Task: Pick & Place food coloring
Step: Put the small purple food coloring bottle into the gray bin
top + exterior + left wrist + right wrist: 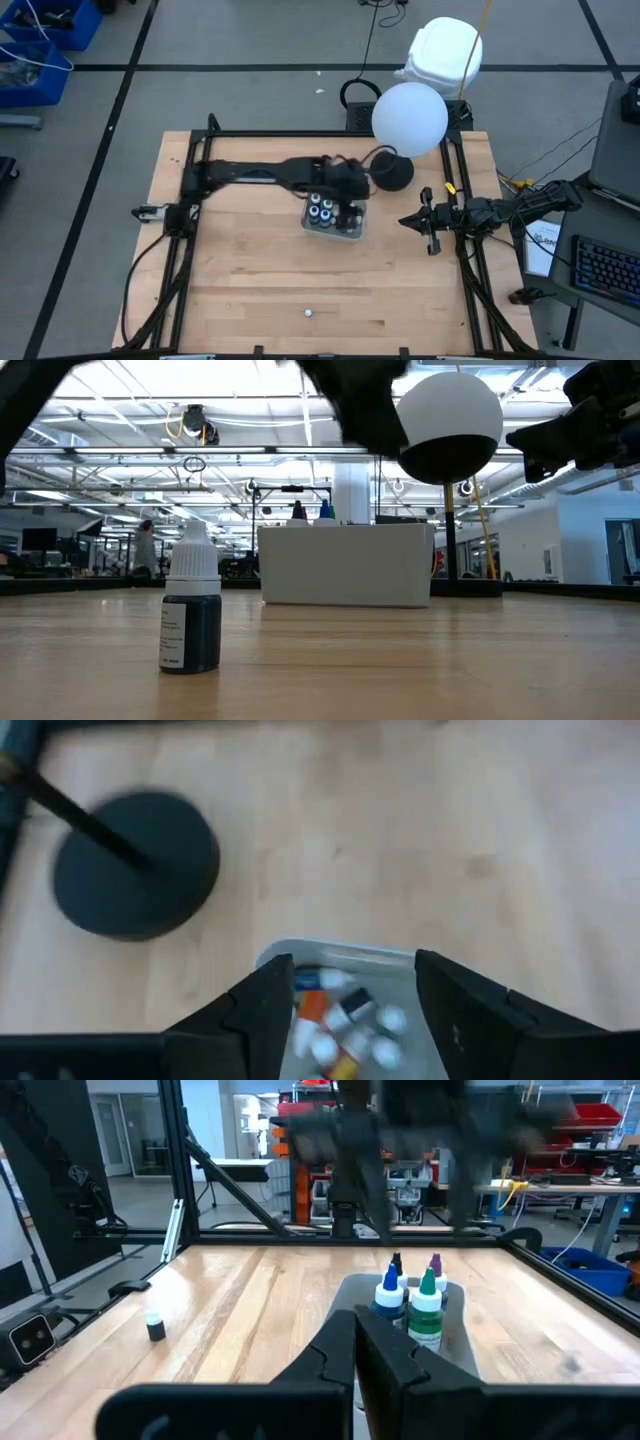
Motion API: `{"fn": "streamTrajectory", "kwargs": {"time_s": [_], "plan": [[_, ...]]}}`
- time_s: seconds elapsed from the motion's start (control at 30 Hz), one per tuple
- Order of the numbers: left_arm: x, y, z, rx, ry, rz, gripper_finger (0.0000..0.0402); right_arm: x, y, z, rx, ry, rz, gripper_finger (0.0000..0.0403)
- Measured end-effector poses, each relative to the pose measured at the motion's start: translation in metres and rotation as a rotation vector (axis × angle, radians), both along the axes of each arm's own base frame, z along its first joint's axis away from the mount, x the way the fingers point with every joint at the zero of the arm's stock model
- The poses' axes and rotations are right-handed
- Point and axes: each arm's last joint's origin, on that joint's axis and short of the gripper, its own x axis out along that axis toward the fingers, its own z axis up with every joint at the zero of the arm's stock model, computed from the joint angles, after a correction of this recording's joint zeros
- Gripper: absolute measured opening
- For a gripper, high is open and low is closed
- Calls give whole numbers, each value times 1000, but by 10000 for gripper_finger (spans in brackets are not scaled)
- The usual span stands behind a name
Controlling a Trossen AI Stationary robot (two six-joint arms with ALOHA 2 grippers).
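Dark little food coloring bottles point(321, 212) with white-ringed tops stand upright together in the grey tray point(352, 232) near the middle of the table point(250, 280); the right wrist view shows blue, green and purple tips among them. In the left wrist view, a few small bottles with white caps and red or orange labels point(335, 1020) lie on their sides in the tray beside the upright ones. One more dark bottle with a white cap point(191, 599) stands alone on the wood, well apart from the tray, toward the table's front edge. The left gripper point(352, 1005) hangs over the tray above the lying bottles, its jaws spread apart and touching nothing. Just beyond the tray sits the black round base point(393, 172) of a stand carrying a white ball point(409, 118). The right gripper point(408, 221) waits at the table's right edge, jaws pressed together and empty.
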Motion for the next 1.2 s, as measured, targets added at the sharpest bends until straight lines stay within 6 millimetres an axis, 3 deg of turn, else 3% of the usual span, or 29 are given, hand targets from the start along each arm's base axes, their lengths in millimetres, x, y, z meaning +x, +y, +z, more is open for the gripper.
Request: {"fn": "streamTrajectory", "kwargs": {"time_s": [0.13, 0.27, 0.47, 0.6, 0.73, 0.87, 1.2], "plan": [[-42, -19, 57, 25, -16, -10, 192, 0, 0, 0, 7, 2, 0, 0], [-85, -41, 99, 50, -26, -13, 139, 0, 0, 0, 10, 2, 0, 0], [-137, -75, 137, 58, -97, -114, 15, 0, 0, 0, 12, 0, 0, 0], [-174, -88, 151, 64, -258, -154, 12, 1, 0, 0, 10, 2, 0, 0], [-218, -84, 141, 57, -389, -127, 5, 1, 0, 0, 10, 2, 0, 0], [-254, -76, 111, -2, -492, -91, 3, 1, 0, 0, 11, 2, 0, 0], [-314, -65, 33, -101, -676, -117, 2, 1, 0, 0, 1, 1, -1, 0]]}}
